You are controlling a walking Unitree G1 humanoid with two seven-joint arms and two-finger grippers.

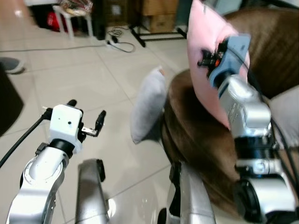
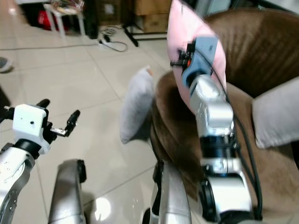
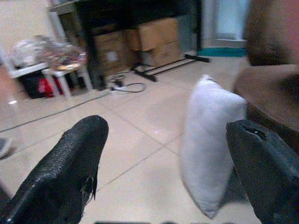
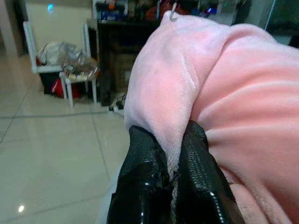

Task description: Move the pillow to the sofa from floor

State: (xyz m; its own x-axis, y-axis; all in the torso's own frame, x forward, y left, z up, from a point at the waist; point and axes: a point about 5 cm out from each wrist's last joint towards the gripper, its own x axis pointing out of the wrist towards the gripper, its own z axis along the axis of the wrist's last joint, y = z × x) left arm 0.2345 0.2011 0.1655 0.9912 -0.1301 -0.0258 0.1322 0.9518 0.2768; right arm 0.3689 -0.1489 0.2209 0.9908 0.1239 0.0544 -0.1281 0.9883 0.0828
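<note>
My right gripper (image 4: 170,135) is shut on a fold of a pink pillow (image 1: 201,56), holding it upright in the air over the brown sofa (image 1: 196,135). In the right wrist view the pink pillow (image 4: 233,93) bulges past both black fingers. A grey pillow (image 1: 147,109) stands on the tiled floor and leans against the sofa's front. My left gripper (image 1: 86,111) hovers well above the floor to the left of the grey pillow, open and holding nothing. Between its fingers in the left wrist view stands the grey pillow (image 3: 210,135).
A pale grey cushion (image 2: 275,116) lies on the sofa's right side. At the back stand a white stool (image 1: 70,14) with clutter, cardboard boxes (image 1: 159,14) and a cable (image 1: 119,44) on the tiles. A dark object (image 1: 7,102) sits at the left edge.
</note>
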